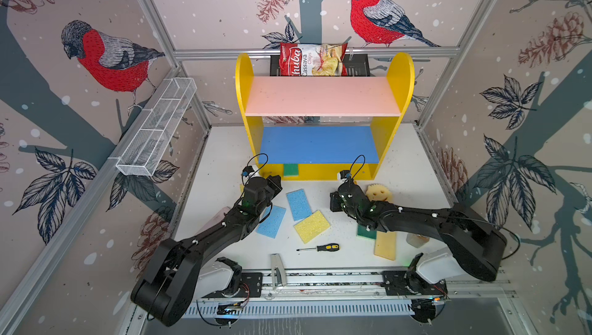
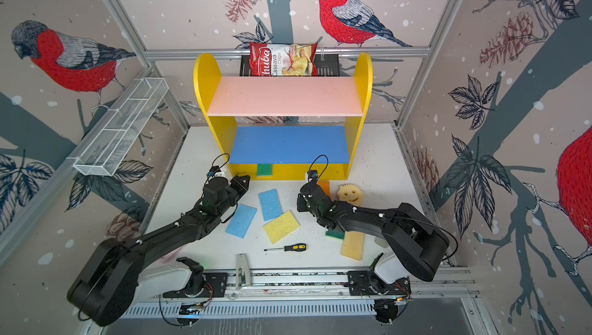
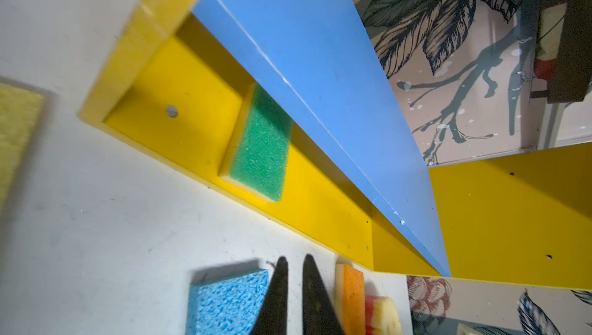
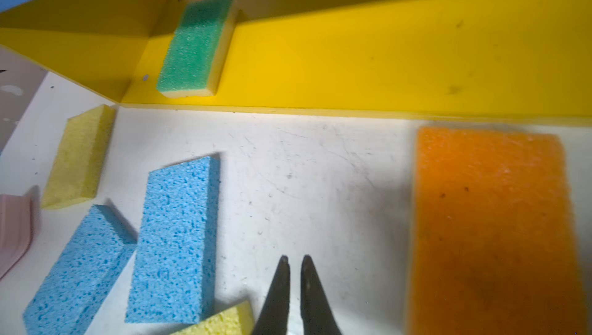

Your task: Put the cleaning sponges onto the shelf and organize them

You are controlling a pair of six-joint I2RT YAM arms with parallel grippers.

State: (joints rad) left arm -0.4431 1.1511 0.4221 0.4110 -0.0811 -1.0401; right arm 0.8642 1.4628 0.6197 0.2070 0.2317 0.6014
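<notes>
It looked like a robotics lab test cell: aluminium frame bars (image 1: 315, 52) boxed in a white tabletop (image 1: 407, 170), bird-print panels (image 1: 109, 57) served as walls, and two black robot arms (image 1: 205, 240) stood bolted to a rail (image 1: 320, 277) above a slotted cable duct (image 1: 304, 310).

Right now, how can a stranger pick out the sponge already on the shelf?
Find the yellow shelf at the back of the table. On its base, under the blue board's left part, lies a green sponge with a yellow underside. No other sponge is on the shelf.
</notes>
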